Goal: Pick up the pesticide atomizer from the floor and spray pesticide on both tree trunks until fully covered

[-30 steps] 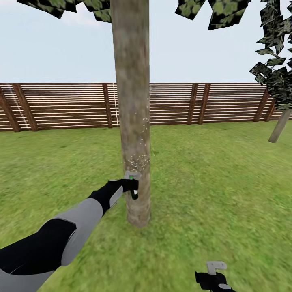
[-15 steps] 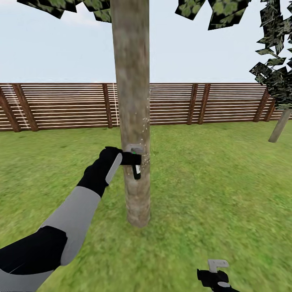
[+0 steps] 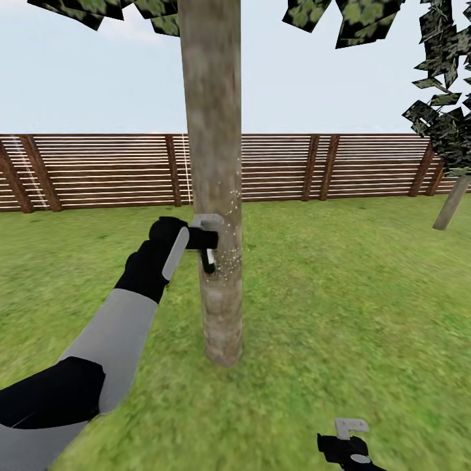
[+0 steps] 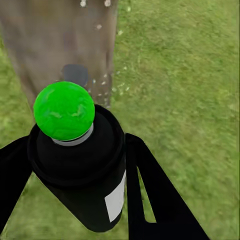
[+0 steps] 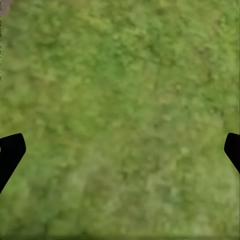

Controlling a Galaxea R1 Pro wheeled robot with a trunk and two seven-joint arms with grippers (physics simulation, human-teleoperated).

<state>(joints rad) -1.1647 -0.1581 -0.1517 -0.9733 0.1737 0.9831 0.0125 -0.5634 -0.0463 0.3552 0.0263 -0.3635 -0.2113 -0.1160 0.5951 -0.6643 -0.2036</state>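
The left arm stretched forward and upward from the lower left of the head view, grey forearm leading to a black wrist. The left gripper (image 3: 204, 243) was clamped on the pesticide atomizer (image 3: 208, 258), its 2 black fingers (image 4: 150, 200) pressed against either side of the bottle in the left wrist view. The right gripper (image 3: 347, 443) sat low at the bottom edge of the head view, its fingers (image 5: 11, 152) spread wide apart with nothing between them.

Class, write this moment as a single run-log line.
left claw: shut on atomizer | aimed at near trunk, droplets visible | right claw: open over grass | second tree: far right
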